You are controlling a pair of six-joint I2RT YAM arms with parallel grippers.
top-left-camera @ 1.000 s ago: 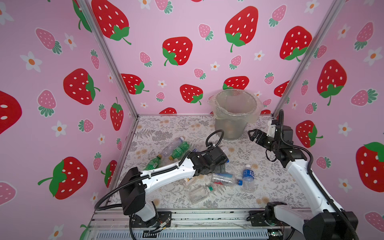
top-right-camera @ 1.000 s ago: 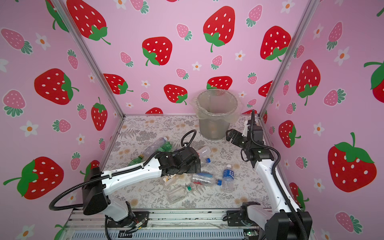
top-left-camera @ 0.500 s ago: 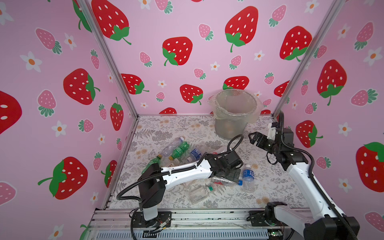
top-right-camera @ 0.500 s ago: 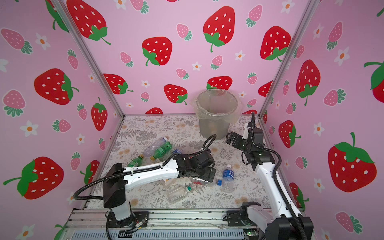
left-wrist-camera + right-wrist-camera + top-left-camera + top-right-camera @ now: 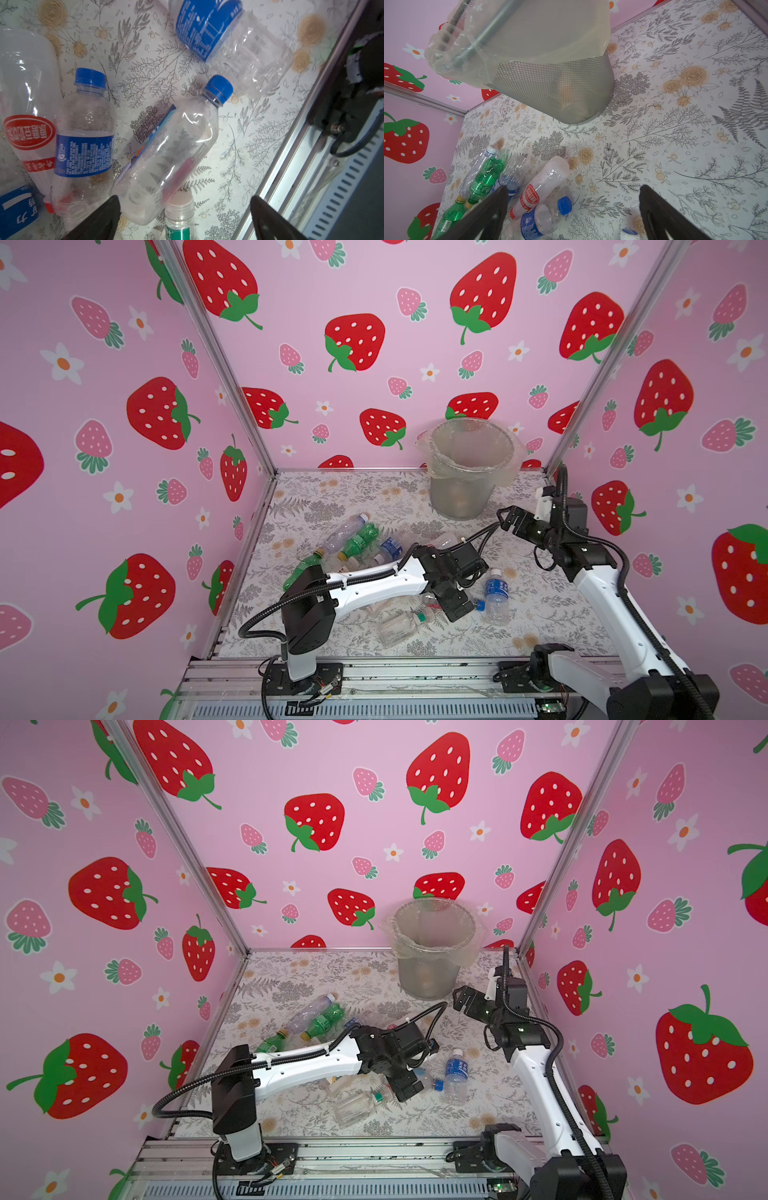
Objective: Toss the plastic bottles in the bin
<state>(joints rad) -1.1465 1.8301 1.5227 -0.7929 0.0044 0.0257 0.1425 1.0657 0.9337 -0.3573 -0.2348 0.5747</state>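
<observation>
On the table [image 5: 332, 493], plastic bottles [image 5: 358, 540] lie before the bin [image 5: 461, 493].

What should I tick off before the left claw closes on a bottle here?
1. Grasp readiness: left claw open, nothing gripped: ok.
2. Single target between its jaws: not ok. The clear blue-capped plastic bottle and a white-capped green-labelled bottle both show in the gap.
3. Other arm: right claw open and empty: ok.
4. Drop spot: grey mesh cylindrical bin with clear bag liner upright, mouth uncovered: ok.
5. Neighbours clear: not ok. A blue-labelled bottle lies close beside the left claw and might get knocked.
</observation>
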